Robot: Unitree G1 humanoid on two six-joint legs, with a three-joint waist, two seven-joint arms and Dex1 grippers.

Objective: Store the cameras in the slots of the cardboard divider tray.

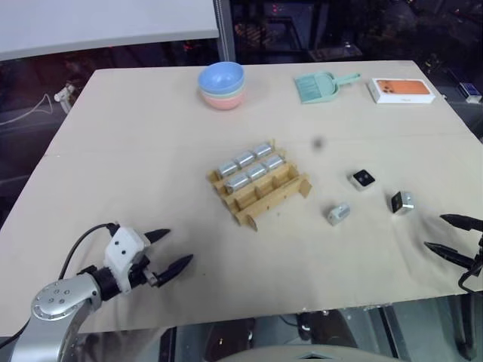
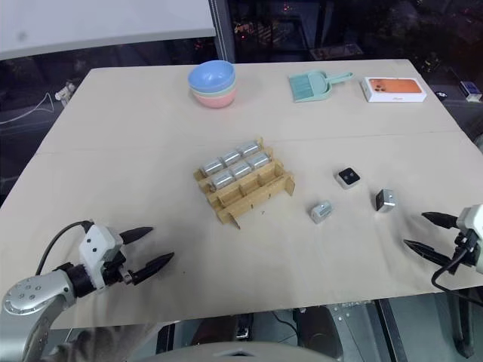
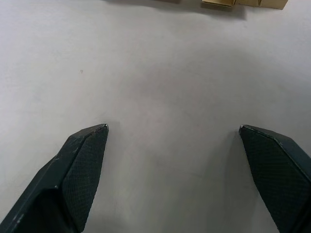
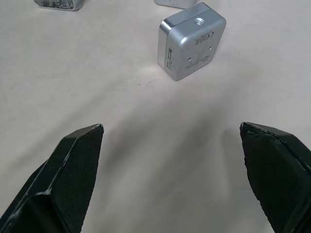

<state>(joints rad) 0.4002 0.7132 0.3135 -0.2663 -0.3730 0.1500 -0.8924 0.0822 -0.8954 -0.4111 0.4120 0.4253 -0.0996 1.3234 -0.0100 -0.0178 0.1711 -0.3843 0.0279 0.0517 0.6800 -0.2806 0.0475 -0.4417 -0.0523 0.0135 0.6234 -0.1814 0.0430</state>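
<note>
The cardboard divider tray [image 1: 260, 197] lies mid-table, with several silver cameras [image 1: 251, 166] filling its two far rows; the near row holds nothing. Three loose cameras lie to its right: one on its side [image 1: 339, 213], one with its black lens face up [image 1: 364, 179], and one nearest my right hand [image 1: 402, 202], seen close up in the right wrist view [image 4: 191, 40]. My right gripper [image 1: 435, 232] is open at the table's right front, a short way from that camera. Open and holding nothing, my left gripper [image 1: 177, 246] hovers over bare table at the front left, well short of the tray.
Stacked bowls [image 1: 222, 84], a teal dustpan [image 1: 321, 87] and an orange-and-white box [image 1: 401, 90] stand along the far edge. The table's front edge runs just behind both hands. Bare tabletop [image 1: 136, 166] lies between my left gripper and the tray.
</note>
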